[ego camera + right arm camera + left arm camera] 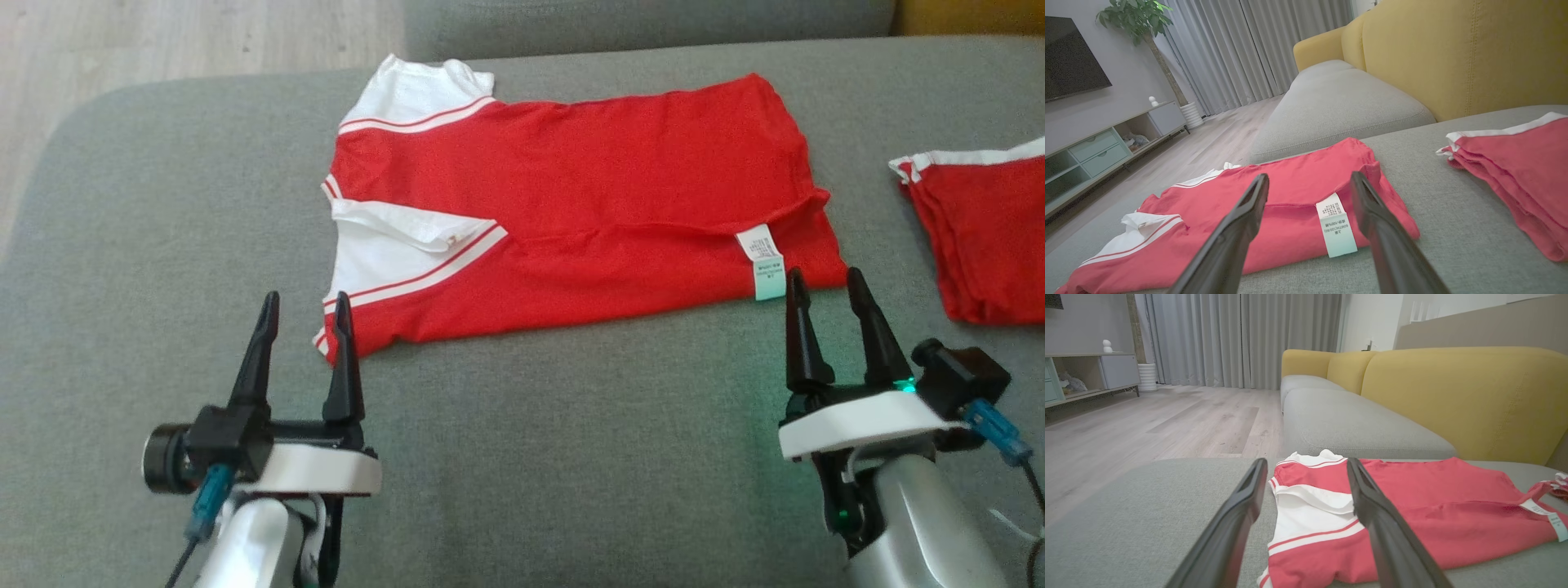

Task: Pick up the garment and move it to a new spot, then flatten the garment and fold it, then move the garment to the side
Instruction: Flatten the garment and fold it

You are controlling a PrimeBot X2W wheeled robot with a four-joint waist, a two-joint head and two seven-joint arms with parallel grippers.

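The red garment [571, 188] lies flat on the big grey sofa seat [522, 457]. Its white sleeves [384, 245] are on the left and its bottom edge is on the right. A small white and green label [761, 261] shows at the near right corner. The near part of the garment looks folded over the rest.

The left hand [306, 298] is at the near left corner of the garment. Its two dark fingers stand wide apart and hold nothing. One finger tip is right by the corner with the red and white stripes. I cannot tell if it touches the cloth.

The right hand [824, 275] is at the near right corner, just beside the label. Its fingers are wide apart too, and it holds nothing.

Another red cloth [988, 237] with a white edge lies folded further right on the same seat, apart from the garment. On the far side of the seat is a yellow sofa back [1453, 396]. A wooden floor [163, 41] is at the far left, and grey curtains [1241, 335] hang far away
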